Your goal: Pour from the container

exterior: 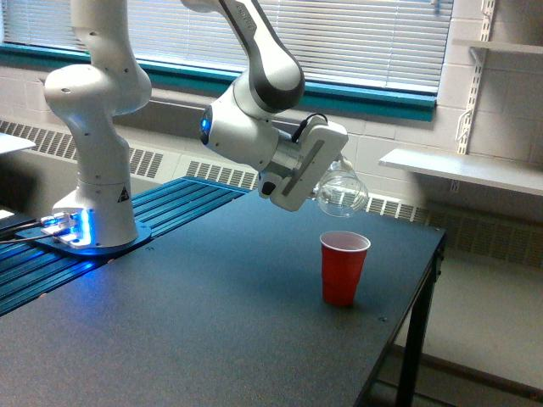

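The container (341,191), a clear rounded cup, hangs tilted with its mouth turned down and to the exterior view's right, above the red cup. It looks empty. My gripper (325,176) is shut on the container from the exterior view's left; the white hand hides its near side. The red cup (344,266) stands upright on the dark table (187,322), just below and slightly right of the container's mouth. What lies inside the red cup does not show from here.
The arm's white base (93,203) with blue lights stands at the exterior view's left on a blue ribbed strip (161,220). The table's right edge (424,280) runs close to the red cup. A wall shelf (458,170) sits behind.
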`<state>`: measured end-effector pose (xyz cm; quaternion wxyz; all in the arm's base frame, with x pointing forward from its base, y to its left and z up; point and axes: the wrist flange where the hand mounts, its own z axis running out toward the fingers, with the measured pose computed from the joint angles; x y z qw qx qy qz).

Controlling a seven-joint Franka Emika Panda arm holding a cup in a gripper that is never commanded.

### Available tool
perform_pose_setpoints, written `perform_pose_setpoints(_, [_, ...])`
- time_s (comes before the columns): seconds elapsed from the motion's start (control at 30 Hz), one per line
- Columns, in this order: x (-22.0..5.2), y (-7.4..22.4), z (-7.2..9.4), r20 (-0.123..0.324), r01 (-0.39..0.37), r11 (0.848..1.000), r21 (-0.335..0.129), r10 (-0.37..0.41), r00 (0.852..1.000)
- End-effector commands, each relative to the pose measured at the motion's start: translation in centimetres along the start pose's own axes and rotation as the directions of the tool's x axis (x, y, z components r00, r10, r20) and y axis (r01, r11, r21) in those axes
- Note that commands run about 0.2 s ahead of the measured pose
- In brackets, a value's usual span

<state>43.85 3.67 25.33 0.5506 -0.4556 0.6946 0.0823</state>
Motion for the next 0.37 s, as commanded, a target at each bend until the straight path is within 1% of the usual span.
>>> perform_pose_setpoints(0.03, [-0.5,-0.25,0.43,0.0,0.029,1.0,0.003,-0.029,1.0])
perform_pose_setpoints(0.27, [-0.57,-0.95,0.22,-0.018,0.041,0.999,0.007,-0.041,0.999])
perform_pose_setpoints(0.37, [-0.59,-0.99,0.21,-0.018,0.041,0.999,0.007,-0.041,0.999])
